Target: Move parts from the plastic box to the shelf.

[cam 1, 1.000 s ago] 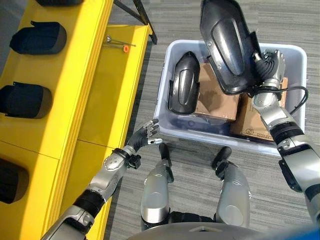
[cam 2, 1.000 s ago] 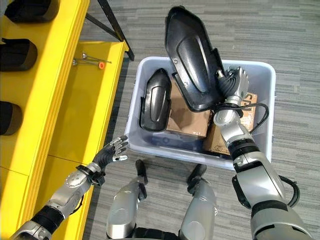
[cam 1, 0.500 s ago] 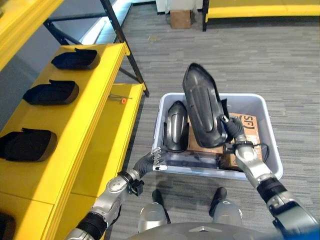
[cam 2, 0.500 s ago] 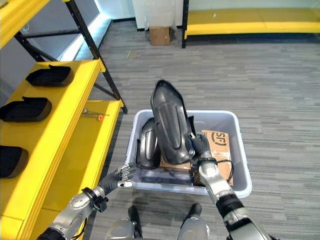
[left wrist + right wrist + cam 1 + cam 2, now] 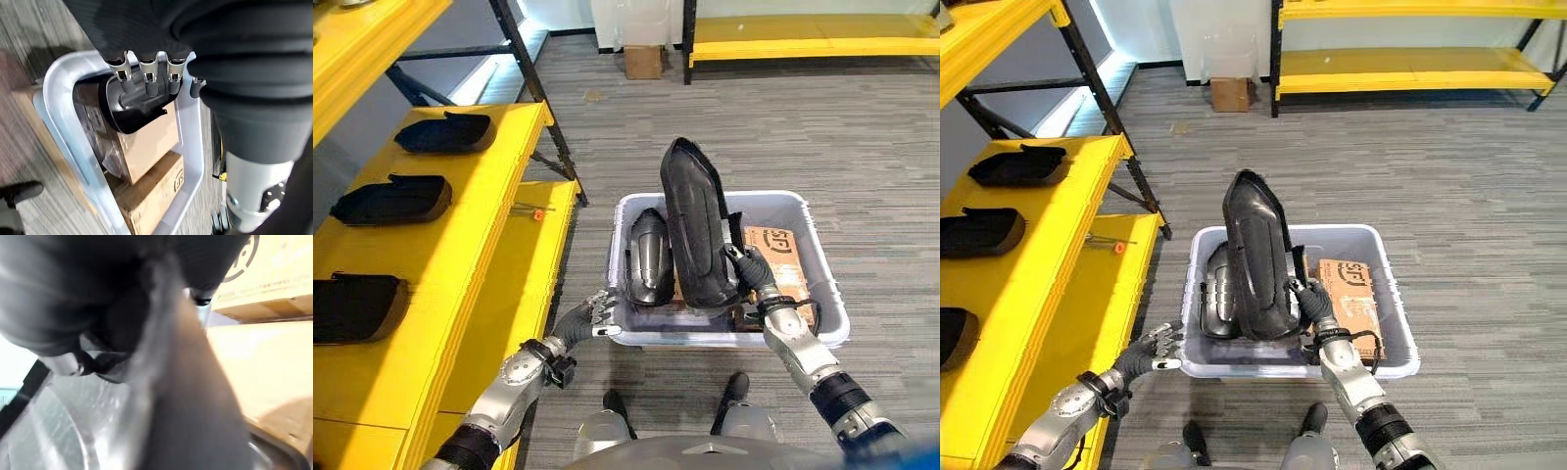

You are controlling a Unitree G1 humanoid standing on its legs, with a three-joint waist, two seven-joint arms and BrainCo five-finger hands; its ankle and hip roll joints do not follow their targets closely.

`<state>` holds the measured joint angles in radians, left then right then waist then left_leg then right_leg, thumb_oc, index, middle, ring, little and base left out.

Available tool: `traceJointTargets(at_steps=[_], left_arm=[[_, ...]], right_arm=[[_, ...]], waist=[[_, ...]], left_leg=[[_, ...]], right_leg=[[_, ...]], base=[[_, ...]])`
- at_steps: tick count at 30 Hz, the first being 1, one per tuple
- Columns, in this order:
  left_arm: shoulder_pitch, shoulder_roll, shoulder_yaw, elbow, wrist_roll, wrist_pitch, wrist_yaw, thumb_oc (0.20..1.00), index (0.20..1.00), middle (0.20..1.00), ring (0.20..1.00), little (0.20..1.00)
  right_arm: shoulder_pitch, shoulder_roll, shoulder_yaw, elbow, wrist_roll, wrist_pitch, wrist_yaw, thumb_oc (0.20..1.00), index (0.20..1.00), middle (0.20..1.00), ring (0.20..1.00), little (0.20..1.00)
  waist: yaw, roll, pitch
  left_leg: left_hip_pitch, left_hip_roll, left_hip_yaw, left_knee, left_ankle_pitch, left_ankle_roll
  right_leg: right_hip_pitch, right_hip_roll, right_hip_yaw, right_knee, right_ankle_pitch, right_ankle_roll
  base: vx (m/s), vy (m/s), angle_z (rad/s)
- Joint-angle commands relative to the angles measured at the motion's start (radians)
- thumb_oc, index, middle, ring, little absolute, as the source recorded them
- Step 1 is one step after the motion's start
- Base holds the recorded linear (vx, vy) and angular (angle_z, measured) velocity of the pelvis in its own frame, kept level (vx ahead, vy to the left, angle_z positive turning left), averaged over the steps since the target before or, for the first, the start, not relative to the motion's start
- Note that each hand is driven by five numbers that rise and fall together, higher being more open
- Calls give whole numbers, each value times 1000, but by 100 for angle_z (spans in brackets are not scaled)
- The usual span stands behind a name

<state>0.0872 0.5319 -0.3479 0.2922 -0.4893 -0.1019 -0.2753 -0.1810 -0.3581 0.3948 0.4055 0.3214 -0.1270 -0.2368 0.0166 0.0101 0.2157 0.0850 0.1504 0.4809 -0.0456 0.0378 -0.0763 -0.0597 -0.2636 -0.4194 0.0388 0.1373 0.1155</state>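
One black part [image 5: 697,230] held up over the plastic box [image 5: 822,294] by right hand [image 5: 751,277], fingers curled round it. Left hand [image 5: 592,315] by box, fingers loosely spread. Next: swing across to yellow shelf [image 5: 460,211].

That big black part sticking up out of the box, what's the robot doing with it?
The robot's right hand grips a large black part and holds it upright over the plastic box. A second black part and some cardboard boxes lie inside. The left hand is open beside the box's near corner, holding nothing. Four similar parts sit on the yellow shelf to the robot's left.
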Motion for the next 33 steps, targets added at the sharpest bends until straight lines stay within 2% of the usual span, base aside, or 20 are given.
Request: traceJointTargets(at_steps=[1,2,3,4,9,15,18,19,21,22,24,27,29,31,33], left_arm=[[-30,16,7,-67,-11,-44,2,1000,1000,1000,1000,1000],[-28,3,20,-73,-4,-29,-6,1000,1000,1000,1000,1000],[-27,2,22,-74,-6,-28,-3,1000,1000,1000,1000,1000],[-30,-16,32,-75,-9,-15,0,1000,1000,1000,1000,1000],[-23,-70,54,-58,-2,5,10,1000,1000,1000,1000,1000],[-21,-90,38,-50,13,5,40,1000,1000,1000,1000,1000],[-5,-87,35,-52,17,-2,24,1000,1000,1000,1000,1000],[-1,-85,32,-54,33,-7,18,1000,1000,1000,1000,1000],[3,-78,29,-54,47,-22,11,1000,1000,1000,1000,1000],[9,-75,35,-56,39,-29,10,1000,1000,1000,1000,1000],[11,-75,39,-58,39,-34,21,1000,1000,1000,1000,1000],[3,-83,49,-48,39,-35,51,1000,1000,1000,1000,1000],[-6,-89,47,-44,46,-30,60,1000,1000,1000,1000,1000],[-16,-94,36,-37,49,-27,66,1000,1000,1000,1000,1000],[-29,-99,30,-23,52,-23,72,1000,1000,1000,1000,1000]], right_arm=[[-50,-31,-64,-91,17,-104,15,200,200,200,200,200],[-36,-43,-77,-88,15,-113,13,200,200,200,200,200],[-34,-45,-78,-88,16,-115,13,200,200,200,200,200],[-27,-49,-88,-91,8,-119,15,200,200,200,200,200],[-12,-44,-87,-114,-44,-140,-3,200,200,200,200,200],[-65,-50,-62,-130,-140,-141,-30,200,200,200,200,200],[-73,-48,-51,-142,-161,-124,-69,200,200,200,200,200],[-71,-45,-48,-153,-159,-112,-79,200,200,200,200,200],[-73,-41,-46,-160,-166,-104,-97,200,200,200,200,200],[-77,-37,-44,-155,-187,-112,-99,200,200,200,200,200],[-86,-34,-39,-151,-198,-114,-96,200,200,200,200,200],[-108,-26,-21,-134,-217,-119,-85,200,200,200,200,200],[-117,-30,-14,-129,-207,-116,-82,200,200,200,200,200],[-129,-36,-10,-115,-199,-124,-78,200,200,200,200,200],[-142,-35,1,-110,-197,-133,-70,200,200,200,200,200]], waist=[[5,21,23],[-6,6,18],[-7,5,17],[-8,-4,16],[1,-13,7],[13,5,11],[4,9,16],[-5,10,17],[-13,10,16],[-15,5,11],[-16,0,7],[-20,-17,-20],[-19,-20,-41],[-19,-16,-61],[-23,1,-82]], left_leg=[[-47,-30,-29,20,16,27],[-60,-41,-49,23,23,17],[-62,-41,-51,24,24,15],[-93,-36,-51,39,45,12],[-122,-19,-78,56,57,-7],[-138,2,-94,51,74,-22],[-127,15,-44,67,65,-36],[-126,29,-5,81,67,-37],[-124,48,30,106,70,-41],[-117,71,54,147,54,-40],[-109,84,67,187,34,-38],[-67,128,89,292,10,-36],[-41,154,90,326,22,-46],[-26,165,80,343,27,-54],[-2,151,92,303,11,-47]], right_leg=[[82,112,53,110,-205,5],[107,166,88,71,-206,-16],[110,171,91,65,-206,-19],[120,189,99,26,-183,-39],[140,184,88,-20,-172,-51],[140,162,60,-44,-163,-53],[157,147,29,-44,-172,-43],[158,140,10,-51,-163,-42],[155,133,-9,-55,-153,-41],[151,121,-30,-51,-151,-47],[148,114,-41,-46,-155,-53],[127,104,-62,-19,-170,-74],[119,105,-73,-11,-185,-89],[108,107,-77,-3,-197,-100],[83,89,-99,32,-211,-93]], base=[[1,-121,57],[-4,-115,68],[-93,-165,74],[-105,-129,47],[-94,-173,46],[-115,-110,23],[-75,-42,36],[-71,-37,53],[-148,-27,69],[-149,-1,69],[-116,33,45],[-85,92,45],[-47,145,47],[-63,259,56],[-69,390,90]])
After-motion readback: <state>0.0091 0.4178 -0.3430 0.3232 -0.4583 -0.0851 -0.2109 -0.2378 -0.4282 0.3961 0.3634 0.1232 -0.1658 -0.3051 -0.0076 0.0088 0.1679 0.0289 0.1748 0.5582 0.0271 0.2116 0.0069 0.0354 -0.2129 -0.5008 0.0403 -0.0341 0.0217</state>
